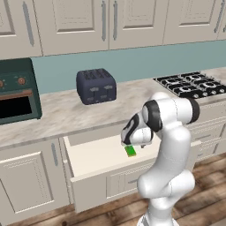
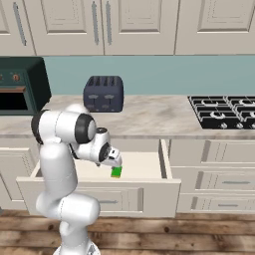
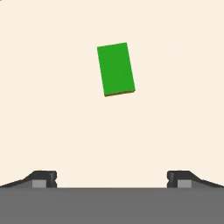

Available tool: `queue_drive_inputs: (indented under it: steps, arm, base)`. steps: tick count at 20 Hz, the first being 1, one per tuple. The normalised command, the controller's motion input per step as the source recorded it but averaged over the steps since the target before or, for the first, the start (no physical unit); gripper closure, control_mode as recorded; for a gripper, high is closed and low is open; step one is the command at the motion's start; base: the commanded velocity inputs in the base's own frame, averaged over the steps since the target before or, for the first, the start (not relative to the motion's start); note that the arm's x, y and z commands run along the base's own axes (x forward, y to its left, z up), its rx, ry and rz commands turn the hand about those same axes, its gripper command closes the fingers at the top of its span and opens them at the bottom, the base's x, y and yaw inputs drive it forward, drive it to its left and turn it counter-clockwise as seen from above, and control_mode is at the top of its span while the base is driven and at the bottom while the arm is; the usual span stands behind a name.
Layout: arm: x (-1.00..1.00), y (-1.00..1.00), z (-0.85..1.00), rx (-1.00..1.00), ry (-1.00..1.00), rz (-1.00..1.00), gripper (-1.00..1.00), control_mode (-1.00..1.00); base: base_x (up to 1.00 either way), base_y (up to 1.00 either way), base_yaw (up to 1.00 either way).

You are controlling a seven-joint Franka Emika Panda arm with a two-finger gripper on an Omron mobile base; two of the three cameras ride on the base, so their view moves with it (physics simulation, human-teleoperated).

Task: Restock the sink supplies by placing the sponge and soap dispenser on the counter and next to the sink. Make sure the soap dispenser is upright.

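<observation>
The sponge [image 1: 130, 151] [image 2: 116, 172] [image 3: 115, 68] lies flat on the cream floor of an open drawer [image 1: 95, 158] [image 2: 144, 167]. It is bright green with a thin brownish edge. My gripper [image 1: 127, 144] [image 2: 115, 164] [image 3: 111, 179] hangs just above it, pointing down into the drawer. It is open, with the fingertips [image 3: 43, 178] spread wide and nothing between them. In the hand view the sponge sits ahead of the tips, a little tilted. The soap dispenser, the sink and its counter are out of view.
The drawer is pulled out under a marbled top [image 1: 66, 112] with a teal backsplash. On that top stand a dark toaster [image 1: 96, 86] [image 2: 103, 93] and a green oven [image 1: 15, 92]. A black gas stovetop [image 1: 192, 84] [image 2: 224, 112] lies to the right.
</observation>
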Motion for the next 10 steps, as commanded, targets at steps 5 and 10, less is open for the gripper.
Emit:
queue_drive_inputs:
  steps: [5, 10]
  arm:
    - [0.38, -0.03, -0.21, 0.0, 0.0, 0.0, -1.0, -1.0]
    - [0.42, -0.01, -0.09, 0.0, 0.03, 0.0, -1.0, -1.0]
  base:
    - [0.0, 0.0, 0.0]
    - [0.0, 0.0, 0.0]
